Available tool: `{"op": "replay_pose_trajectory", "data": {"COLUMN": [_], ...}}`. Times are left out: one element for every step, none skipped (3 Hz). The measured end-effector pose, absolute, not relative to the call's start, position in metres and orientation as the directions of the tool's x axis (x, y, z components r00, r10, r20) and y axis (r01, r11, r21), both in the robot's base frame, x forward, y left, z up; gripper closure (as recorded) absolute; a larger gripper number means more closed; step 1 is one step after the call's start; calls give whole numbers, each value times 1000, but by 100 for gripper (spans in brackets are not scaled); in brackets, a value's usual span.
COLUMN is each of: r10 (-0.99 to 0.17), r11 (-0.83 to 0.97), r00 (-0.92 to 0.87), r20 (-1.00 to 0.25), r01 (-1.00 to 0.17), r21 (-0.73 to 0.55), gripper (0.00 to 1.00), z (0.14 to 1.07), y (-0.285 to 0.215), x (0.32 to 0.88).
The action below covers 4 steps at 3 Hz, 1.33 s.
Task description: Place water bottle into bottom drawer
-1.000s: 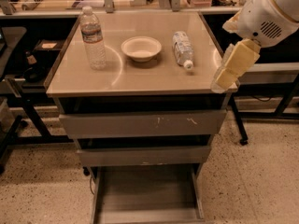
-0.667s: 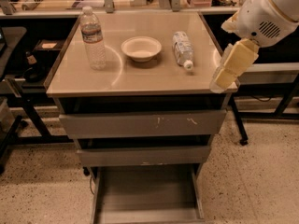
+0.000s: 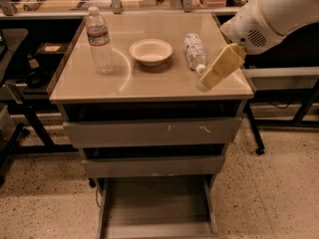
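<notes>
The surface (image 3: pixel 149 86) tops an open bottom drawer (image 3: pixel 157 210). The pincer (image 3: pixel 205 83) hangs over the front right corner; clenched or released, I cannot tell. The bottle (image 3: pixel 98 41) stands upright well to its left, past the bowl (image 3: pixel 151 51) — a long sideways reach, I'd say.

desk (image 3: pixel 149 86): water bottle (image 3: pixel 98 41) upright, left | bowl (image 3: pixel 151 51) centre, right of it | second bottle (image 3: pixel 194 50) lying right of bowl | hand (image 3: pixel 207 81) over right front corner, before second bottle | bottom drawer (image 3: pixel 157 208) lowest, standing out forward
</notes>
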<state>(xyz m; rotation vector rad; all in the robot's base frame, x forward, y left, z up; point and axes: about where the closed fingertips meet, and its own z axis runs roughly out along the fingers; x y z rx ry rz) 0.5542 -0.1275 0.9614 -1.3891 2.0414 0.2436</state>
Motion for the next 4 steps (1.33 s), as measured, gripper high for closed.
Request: {"op": "replay_pose_trajectory", "data": {"r10": [-719,-678,-675,-661], "r11": [436,430,432,438], "r00": [-212,-188,-190,-192], "r20": [-662,-711,-713,-725], "r01": [-879,-885,-885,-883], "r21": [-192,-177,-173,-166], "gripper": [0,0,0,0], "z": [955,949,947,945], "y": [-104,-81,-81,-78], "x": [582,608,610,611]}}
